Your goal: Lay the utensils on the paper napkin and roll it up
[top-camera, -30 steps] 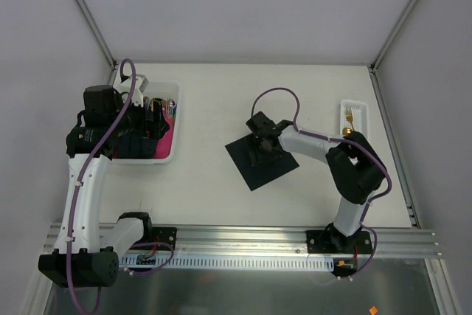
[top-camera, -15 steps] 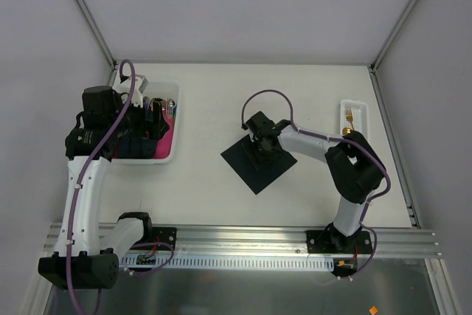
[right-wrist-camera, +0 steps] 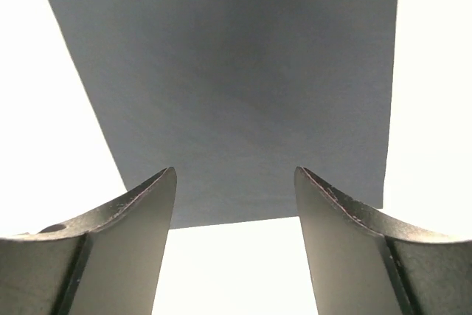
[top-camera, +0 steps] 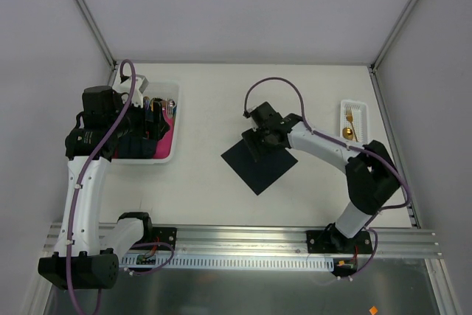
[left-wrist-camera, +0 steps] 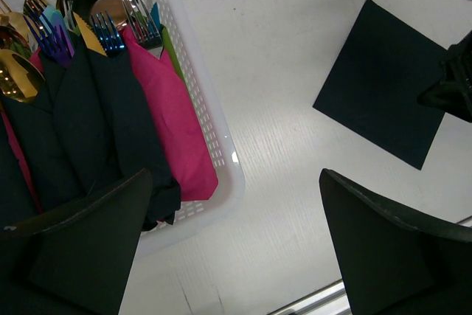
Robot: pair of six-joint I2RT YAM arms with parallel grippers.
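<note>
**Paper napkin.** The paper napkin (top-camera: 259, 161) lies flat and unfolded on the table (top-camera: 206, 94), turned so that its corners point like a diamond in the top view. Nothing lies on it.

**Utensils.** The utensils (top-camera: 351, 117), a gold-headed fork and a gold-headed spoon, lie in a narrow white tray (top-camera: 341, 119) well to the right of the napkin and apart from it. They lie side by side along the tray's length.

**Right gripper.** The right gripper (right-wrist-camera: 234, 182) hangs over the napkin's far corner. Its jaws stand apart with nothing between them. The wrist view shows the dark sheet's edge running across behind both fingertips (right-wrist-camera: 158, 189). Whether the fingertips touch the paper cannot be told.

**Left gripper.** The left gripper (left-wrist-camera: 234, 176) is well to the left of the napkin, above the white bin (left-wrist-camera: 221, 149). Its jaws are spread wide and hold nothing.

**White bin.** The bin stands well left of the napkin, with bare table between them. It holds several dark rolled napkins, a bright pink napkin (left-wrist-camera: 173, 116) against the wall nearest the paper napkin, and cutlery with gold, silver, blue and purple heads at its far end.
</note>
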